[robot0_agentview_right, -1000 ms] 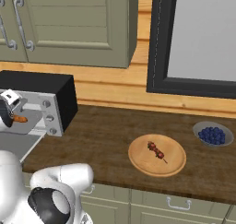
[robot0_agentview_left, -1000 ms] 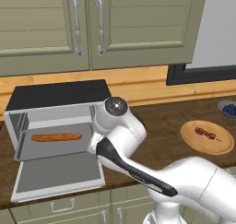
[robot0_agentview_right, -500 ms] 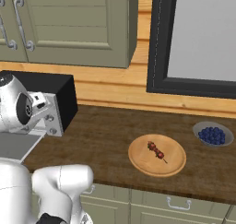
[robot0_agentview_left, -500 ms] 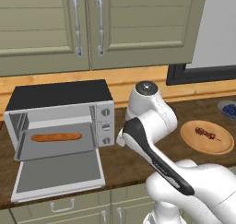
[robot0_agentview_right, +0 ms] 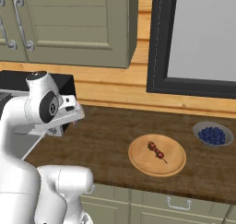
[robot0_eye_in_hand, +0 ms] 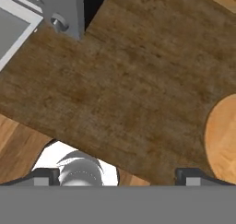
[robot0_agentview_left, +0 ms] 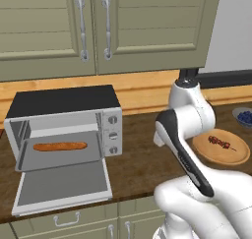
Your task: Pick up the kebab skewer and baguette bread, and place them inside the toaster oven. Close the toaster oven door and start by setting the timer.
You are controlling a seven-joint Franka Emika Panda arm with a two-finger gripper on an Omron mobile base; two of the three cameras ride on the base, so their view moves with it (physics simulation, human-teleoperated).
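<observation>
I have the baguette bread (robot0_agentview_left: 59, 146) lying on the rack inside the toaster oven (robot0_agentview_left: 64, 130), at the left of the left base view, and the toaster oven door (robot0_agentview_left: 63, 187) hangs open, flat toward me. Over the last second the arm has swung from in front of the oven mouth to the right, so the hand now sits over bare wooden surface (robot0_eye_in_hand: 138, 80) between the oven and the round wooden plate (robot0_agentview_right: 157, 155). In the hand view my fingers (robot0_eye_in_hand: 46, 176) stand spread wide at the bottom corners with nothing between them; the oven's knob corner sits at upper left and the plate's edge enters at right. The kebab skewer (robot0_agentview_right: 156, 150) lies untouched on that plate, lower middle of the right base view, with a bowl of blueberries (robot0_agentview_right: 212, 134) further right. I judge the first delivery done and the arm on its way to the skewer. Next I need to carry on rightward, centre over the stick, and come down across it; door and timer wait.
</observation>
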